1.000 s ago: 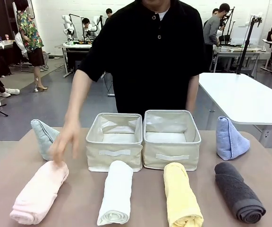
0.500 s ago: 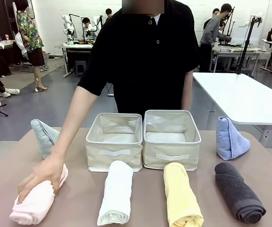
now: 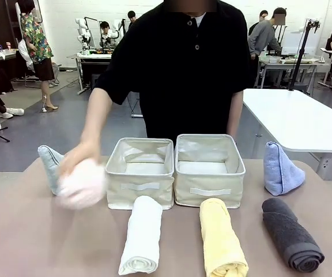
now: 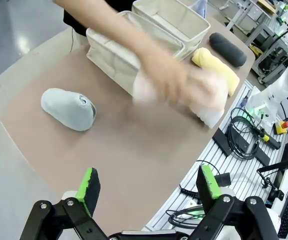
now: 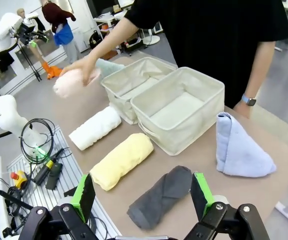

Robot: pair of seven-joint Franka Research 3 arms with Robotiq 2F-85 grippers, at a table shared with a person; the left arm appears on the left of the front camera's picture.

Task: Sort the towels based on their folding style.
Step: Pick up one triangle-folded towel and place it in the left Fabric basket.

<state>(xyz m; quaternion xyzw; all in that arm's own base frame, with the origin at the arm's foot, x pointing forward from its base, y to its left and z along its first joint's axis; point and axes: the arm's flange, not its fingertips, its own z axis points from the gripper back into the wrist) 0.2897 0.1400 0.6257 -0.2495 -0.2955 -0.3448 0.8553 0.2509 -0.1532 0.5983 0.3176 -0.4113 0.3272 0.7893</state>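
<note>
Two beige fabric bins [image 3: 140,187] at mid-frame are sitting empty while a person's hand [image 3: 76,158] is lifting a blurred, seemingly pink rolled terry towel [image 3: 84,184] at centre left. The white roll [image 3: 141,234], yellow roll [image 3: 221,242], dark grey roll [image 3: 291,234], pale green cone [image 3: 48,161] and light blue cone [image 3: 280,170] are waiting unsorted. The left gripper [image 4: 149,181] and right gripper [image 5: 143,192] are hovering with fingers apart, holding nothing.

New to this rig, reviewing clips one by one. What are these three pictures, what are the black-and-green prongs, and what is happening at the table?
One moment, three cameras. The front view looks across the table at a person. The other two cameras sit on the wrists of two robot arms; the prongs are the left fingers and the right fingers, both pairs open and empty. On the table stand a left bin and a right bin, with a white roll, yellow roll and dark grey roll of towel in front, a pale green cone and a light blue cone at the sides. The person's hand holds a pink towel, blurred, in the air beside the left bin.
</note>
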